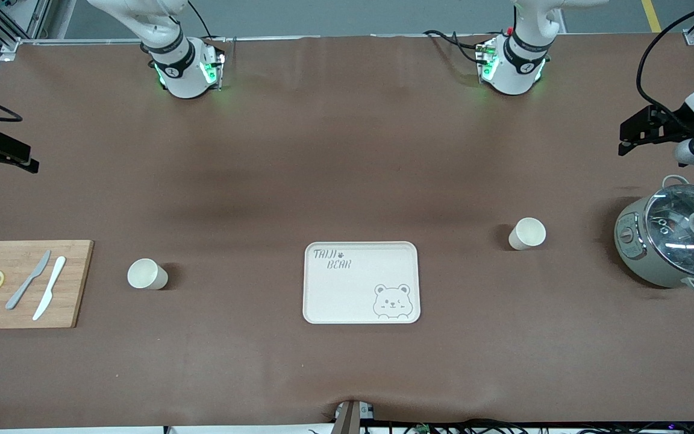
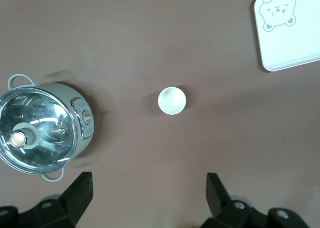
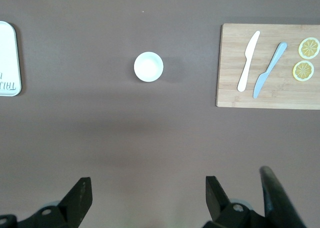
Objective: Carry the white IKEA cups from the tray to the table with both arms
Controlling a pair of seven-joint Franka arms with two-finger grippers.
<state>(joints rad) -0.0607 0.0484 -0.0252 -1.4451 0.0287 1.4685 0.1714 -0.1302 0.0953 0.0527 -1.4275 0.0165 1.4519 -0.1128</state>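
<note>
Desk [image 1: 347, 150] is filling the frame; tray [image 1: 361, 283] is sitting lower centre. Two cups are standing on the desk: one [image 1: 147, 273] lower left, one [image 1: 527, 233] centre right. Left gripper [image 2: 149, 190] and right gripper [image 3: 149, 190] are hovering high, jaws wide, cups well apart from them.

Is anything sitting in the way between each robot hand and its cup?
Nothing visible. Both cups already stand on the table, off the tray. The left hand, open, hangs over bare table by one cup; the right hand, open, likewise by the other cup.
</note>
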